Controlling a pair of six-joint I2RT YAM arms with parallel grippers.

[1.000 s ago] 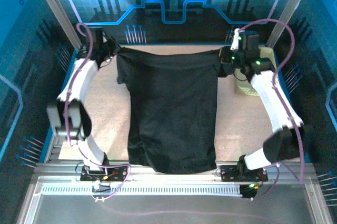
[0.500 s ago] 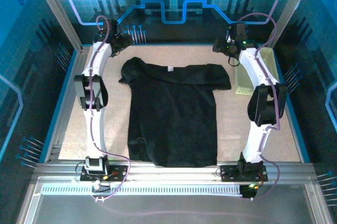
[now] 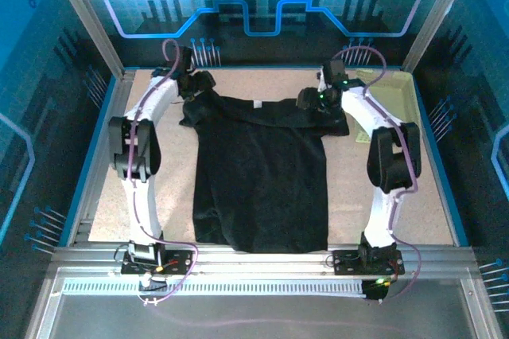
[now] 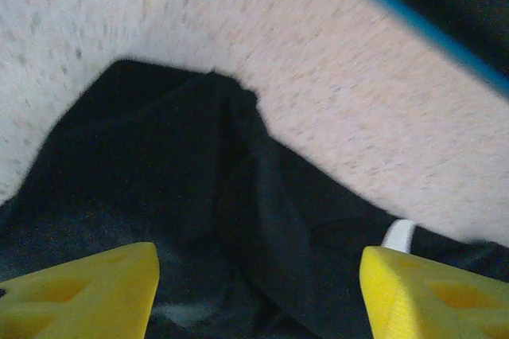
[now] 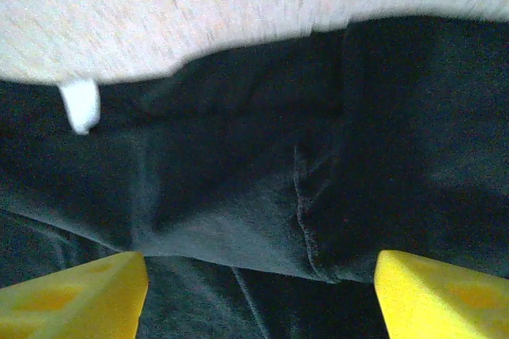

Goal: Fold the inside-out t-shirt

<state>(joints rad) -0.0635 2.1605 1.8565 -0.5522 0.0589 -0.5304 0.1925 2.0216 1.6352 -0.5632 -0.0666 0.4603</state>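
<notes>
Having swung inward from the far corners, the left gripper [image 3: 197, 84] and the right gripper [image 3: 308, 100], jaws wide and empty, now hang over the shoulders of the plain black fabric t-shirt [image 3: 262, 172] lying flat on the speckled beige table [image 3: 358, 196], probably to pinch them.

The top camera sits above and behind my bases, which lie at the frame's bottom, and looks down on the whole worktop [image 3: 350, 188]. The wrist cameras look close past my left end effector [image 4: 258, 295] and right end effector [image 5: 258, 295], with the fingers [image 4: 79, 291] in the lower corners. All three share the t-shirt [image 3: 262, 172] collar's white tag [image 3: 256, 104].
</notes>
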